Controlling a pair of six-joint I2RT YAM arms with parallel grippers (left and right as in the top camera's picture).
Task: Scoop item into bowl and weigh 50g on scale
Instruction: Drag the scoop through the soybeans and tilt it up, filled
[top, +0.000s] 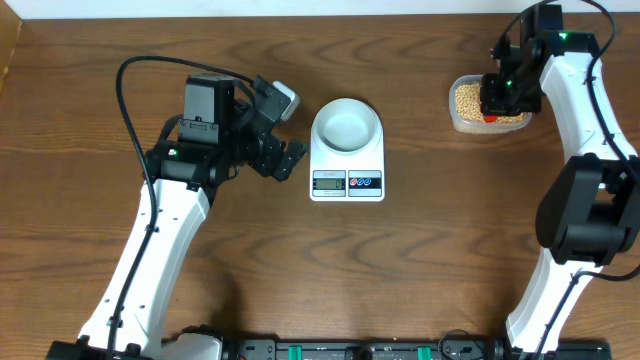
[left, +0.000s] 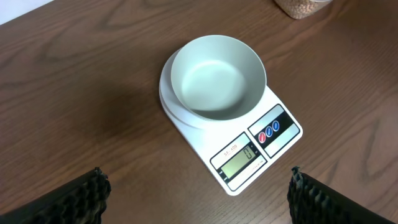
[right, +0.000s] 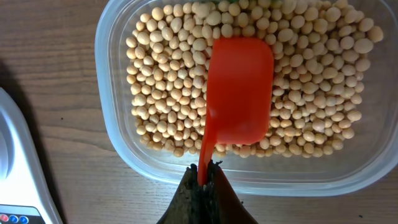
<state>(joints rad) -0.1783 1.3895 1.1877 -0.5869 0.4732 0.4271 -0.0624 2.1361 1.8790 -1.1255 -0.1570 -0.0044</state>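
L gripper (top: 287, 130) centre-left, jaws wide & empty, bowl (top: 346, 126) empty on scale (top: 347, 182) mid-frame, R gripper (right: 202, 177) upper right clamped on red scoop (right: 239, 93) over beans (right: 161, 93) in clear tub (right: 112, 134): dig lip under, lift level, take approx. half loads.

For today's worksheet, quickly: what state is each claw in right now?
Left claw: open, holding nothing.
Right claw: shut on the handle of the red scoop, over the beans.
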